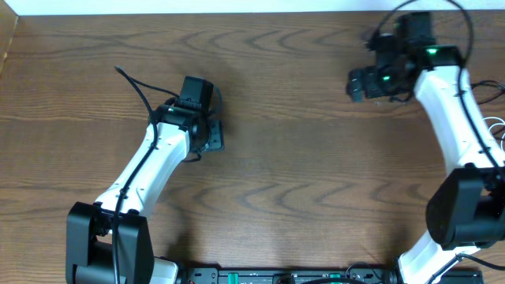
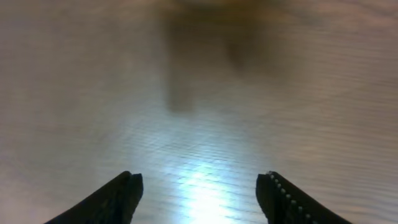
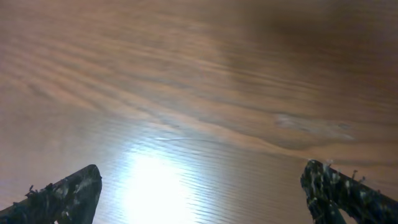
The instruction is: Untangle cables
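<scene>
The cables show only in the overhead view, as thin pale and dark cord loops (image 1: 497,126) at the far right edge, partly hidden behind the right arm. My left gripper (image 1: 215,136) is open and empty over bare wood left of the middle. Its wrist view shows both fingers (image 2: 199,186) apart with only table between them. My right gripper (image 1: 357,84) is open and empty near the back right, well to the left of the cords. Its wrist view shows the fingers (image 3: 200,180) wide apart over bare wood. No cable shows in either wrist view.
The brown wooden table (image 1: 300,181) fills the view. A thicker black wire (image 1: 136,85) runs from the left arm toward the back left. The arm bases stand at the front edge.
</scene>
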Controlling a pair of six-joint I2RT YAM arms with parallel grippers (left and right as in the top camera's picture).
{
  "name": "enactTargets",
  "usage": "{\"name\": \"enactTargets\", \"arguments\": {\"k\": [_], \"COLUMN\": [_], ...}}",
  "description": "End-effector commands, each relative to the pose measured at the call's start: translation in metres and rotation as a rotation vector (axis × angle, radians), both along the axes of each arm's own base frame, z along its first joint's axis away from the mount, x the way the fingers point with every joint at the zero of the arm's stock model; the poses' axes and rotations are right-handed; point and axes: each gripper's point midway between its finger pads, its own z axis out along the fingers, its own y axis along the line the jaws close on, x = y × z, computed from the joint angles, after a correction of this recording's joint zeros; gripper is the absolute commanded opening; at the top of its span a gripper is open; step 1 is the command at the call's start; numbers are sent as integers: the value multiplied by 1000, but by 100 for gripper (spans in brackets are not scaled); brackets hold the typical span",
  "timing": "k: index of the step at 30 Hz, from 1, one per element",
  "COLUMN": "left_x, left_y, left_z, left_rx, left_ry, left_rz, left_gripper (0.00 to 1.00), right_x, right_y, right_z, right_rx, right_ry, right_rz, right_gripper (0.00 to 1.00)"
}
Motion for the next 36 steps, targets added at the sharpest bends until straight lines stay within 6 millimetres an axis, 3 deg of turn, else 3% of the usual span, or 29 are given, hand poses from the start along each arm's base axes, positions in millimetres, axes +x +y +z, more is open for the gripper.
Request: {"name": "enactTargets", "arguments": {"k": [1,3,6,10,12,15,20,21,26,32,36], "left_x": [-15,-37,-68,-81,-88,-95,-108,-109,-119,-119,-119], "left_y": [30,36,23,13,12,13,15,15,17,18,18], "left_z": [0,-3,-6,-9,-18,-9,51,64,104,106,106], "left_rx": [151,153,71,9,-18,-63,-157,-171,-217,-218,-218], "left_ry": [59,143,282,331,265,97,-308,-369,-566,-574,-574], "left_rz": [17,94,66,39,36,26,2,-1,-9,-10,-10], "left_gripper": [75,77,77,77,77,77,79,98,98,98,98], "right_x": [-18,-35,-73,-98,-106,-115,-146,-153,-179,-187,-203], "right_y": [15,18,18,14,13,10,-1,-2,-6,-7,-10], "right_z": [-22,-41,-74,-82,-68,-45,15,24,59,53,35], "right_rx": [-39,-9,10,-3,26,62,122,132,162,154,130], "right_ry": [69,151,297,346,224,35,-333,-370,-491,-460,-363], "right_rz": [-3,-111,-163,-162,-159,-156,-159,-158,-154,-155,-158], "right_gripper": [99,99,99,99,99,99,99,99,99,99,99]}}
